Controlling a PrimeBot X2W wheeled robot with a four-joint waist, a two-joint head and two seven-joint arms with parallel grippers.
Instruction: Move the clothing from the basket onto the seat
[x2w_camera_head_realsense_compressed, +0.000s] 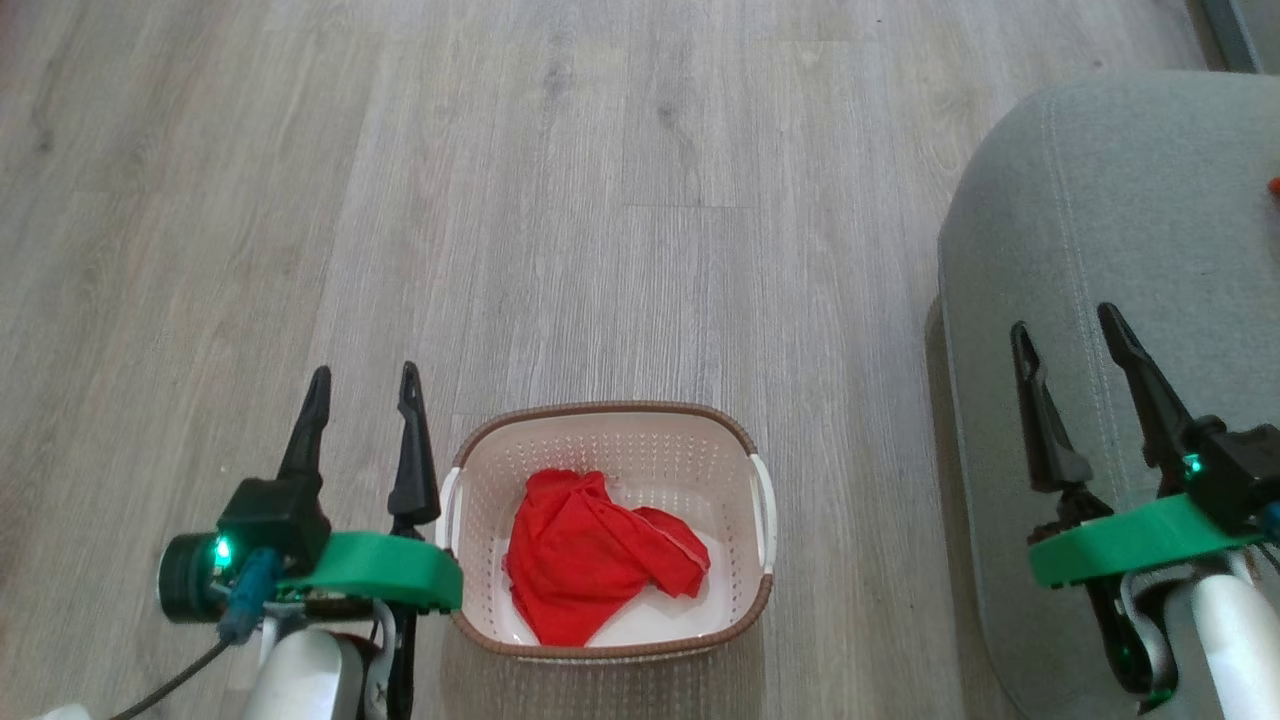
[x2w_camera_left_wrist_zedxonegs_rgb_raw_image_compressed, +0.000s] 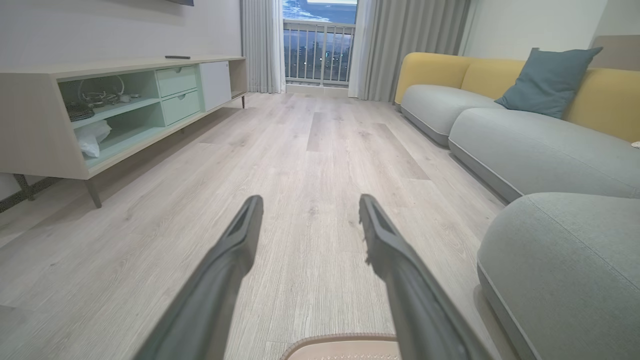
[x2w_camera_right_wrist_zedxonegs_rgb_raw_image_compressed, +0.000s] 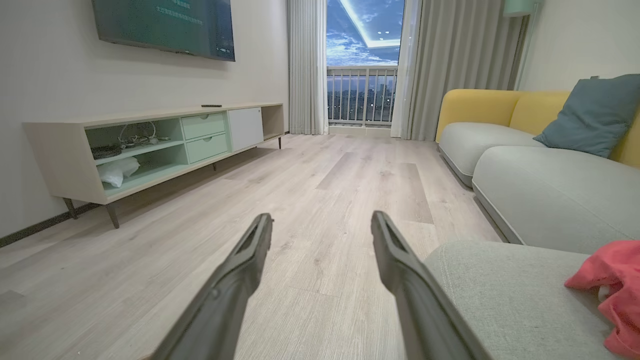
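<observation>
Red clothing — in basket, on seat

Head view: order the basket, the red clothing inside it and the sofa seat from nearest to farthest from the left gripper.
Measured from the left gripper:
1. The basket: its left side sits just to the right of that gripper.
2. The clothing: bunched inside the basket, beyond its left wall.
3. The seat: far off at the view's right side.
</observation>
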